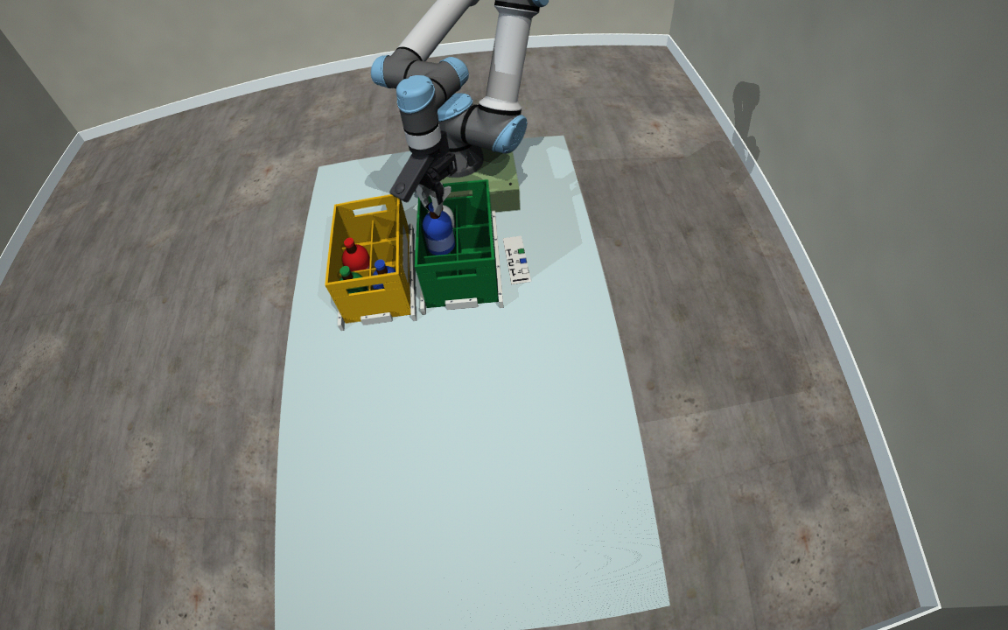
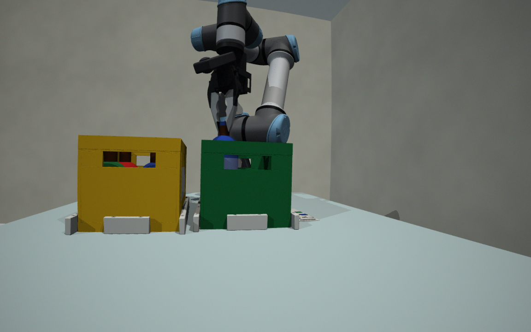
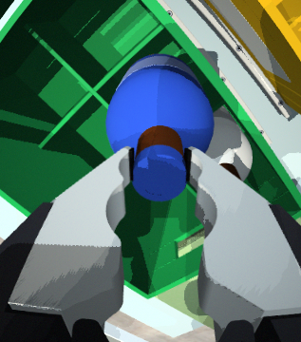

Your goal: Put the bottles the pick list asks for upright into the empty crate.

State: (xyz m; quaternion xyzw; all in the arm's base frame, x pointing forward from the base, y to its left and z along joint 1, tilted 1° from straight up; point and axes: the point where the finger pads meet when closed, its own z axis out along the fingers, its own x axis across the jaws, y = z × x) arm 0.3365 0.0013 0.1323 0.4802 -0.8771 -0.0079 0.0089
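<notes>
My gripper (image 1: 430, 205) is shut on the cap and neck of a blue-label bottle (image 1: 437, 229). The bottle hangs upright, partly lowered into a left-column compartment of the green crate (image 1: 456, 242). In the front view its blue shoulder (image 2: 223, 138) shows just above the crate rim (image 2: 245, 183), under the gripper (image 2: 222, 121). In the wrist view the fingers clamp the blue cap above the bottle (image 3: 159, 109). A white bottle (image 3: 233, 152) stands in the compartment beside it. The pick list (image 1: 517, 259) lies right of the green crate, with green, blue and white marks.
The yellow crate (image 1: 370, 255) stands just left of the green one and holds a red bottle (image 1: 354, 255), a green bottle (image 1: 346, 272) and a blue bottle (image 1: 380, 267). Grey blocks (image 2: 126, 225) sit against both crates' bases. The robot base stands behind the crates.
</notes>
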